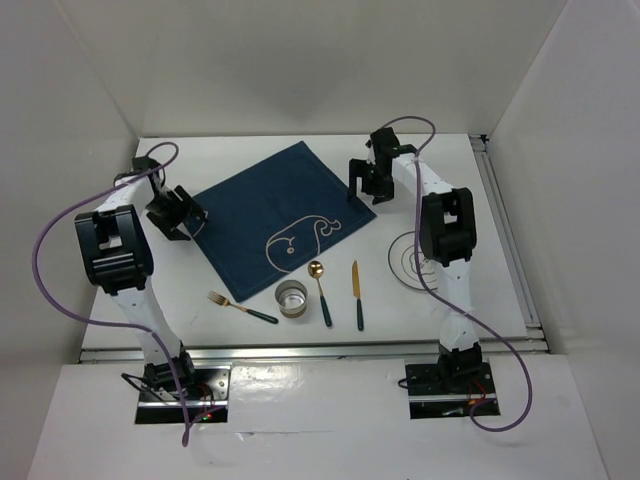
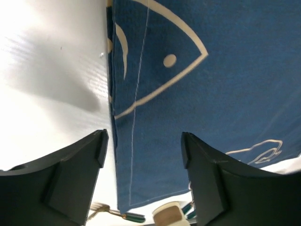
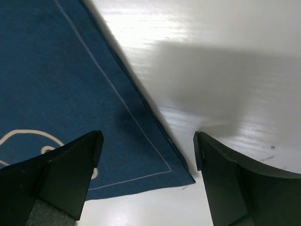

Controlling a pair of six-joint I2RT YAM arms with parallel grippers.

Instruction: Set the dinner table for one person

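Observation:
The white dinner table [image 1: 250, 160] carries a dark blue placemat [image 1: 285, 210] with a white whale outline, lying askew. My left gripper [image 1: 190, 222] is open and empty above the mat's left edge; the left wrist view shows the mat [image 2: 211, 84] and its edge between the open jaws [image 2: 143, 150]. My right gripper [image 1: 365, 190] is open and empty above the mat's right corner; the right wrist view shows that corner [image 3: 181, 172] between the open jaws [image 3: 148, 150]. A fork [image 1: 240, 307], metal cup [image 1: 292, 298], gold spoon [image 1: 321, 290] and knife [image 1: 356, 295] lie near the front.
A white plate [image 1: 405, 260] sits at the right, partly hidden by the right arm. A metal rail [image 1: 310, 347] runs along the near edge and another along the right side [image 1: 505, 240]. White walls enclose the table. The fork [image 2: 106, 209] and cup [image 2: 171, 216] also show in the left wrist view.

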